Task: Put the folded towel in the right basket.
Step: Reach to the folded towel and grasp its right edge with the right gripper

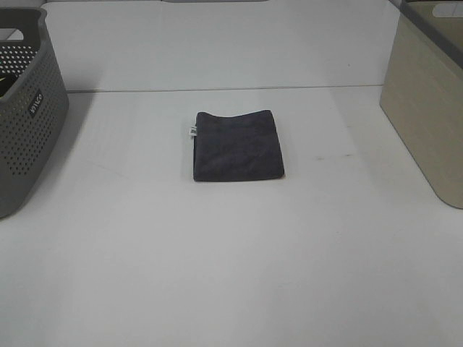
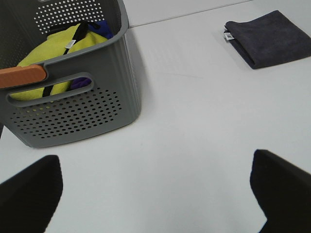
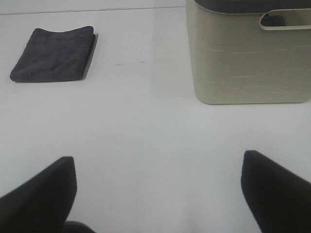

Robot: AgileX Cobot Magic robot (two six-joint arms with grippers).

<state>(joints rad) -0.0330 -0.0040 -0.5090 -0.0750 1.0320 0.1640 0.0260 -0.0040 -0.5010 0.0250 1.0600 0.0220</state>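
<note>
A folded dark grey towel (image 1: 237,146) lies flat on the white table, near the middle. It also shows in the left wrist view (image 2: 269,38) and in the right wrist view (image 3: 54,60). The beige right basket (image 1: 428,101) stands at the table's right edge, also in the right wrist view (image 3: 248,53). Neither gripper shows in the exterior high view. My left gripper (image 2: 155,194) is open and empty, well away from the towel. My right gripper (image 3: 158,191) is open and empty, with the towel and the beige basket ahead of it.
A grey perforated basket (image 1: 25,108) stands at the table's left edge. In the left wrist view it (image 2: 73,111) holds yellow and purple cloth. The table's far edge (image 1: 217,89) runs behind the towel.
</note>
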